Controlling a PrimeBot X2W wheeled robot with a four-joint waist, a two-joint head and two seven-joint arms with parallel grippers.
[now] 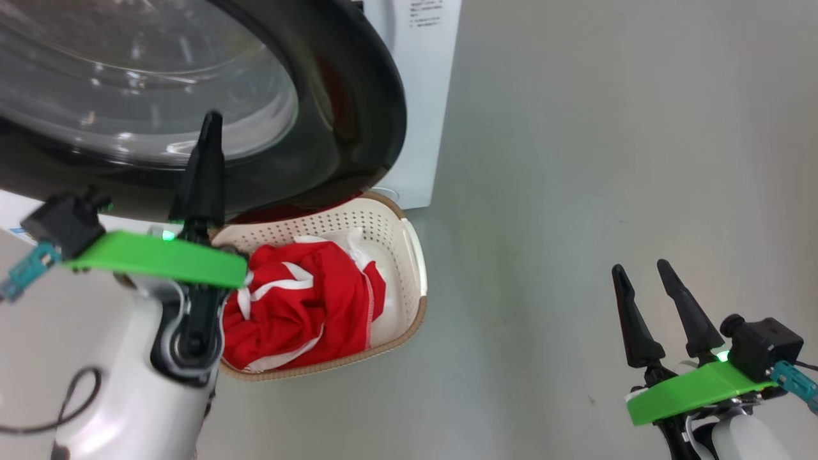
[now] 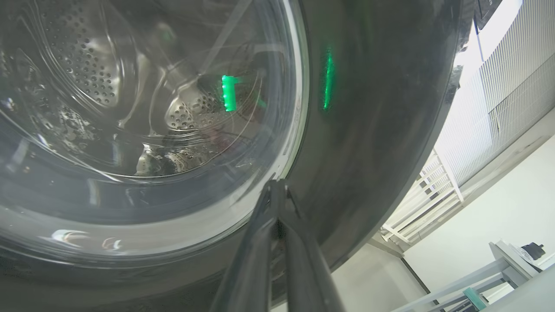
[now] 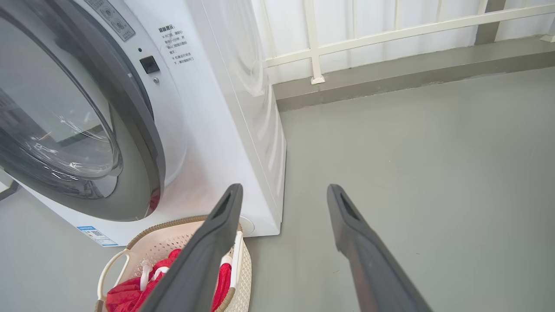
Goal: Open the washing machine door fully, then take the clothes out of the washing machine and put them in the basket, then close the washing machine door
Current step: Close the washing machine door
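Red clothes (image 1: 300,306) in the basket (image 1: 412,255), the left gripper (image 2: 276,186), fingers together at the washing machine door (image 1: 358,96), must next push it shut.

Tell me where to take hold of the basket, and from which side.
Probably the basket by its white side handle, coming from the robot's right: that loop stands clear of the wall, while the washing machine door overhangs its far side.

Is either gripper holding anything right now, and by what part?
Nothing held. Left gripper shut and empty, tips at the door; right gripper open and empty.
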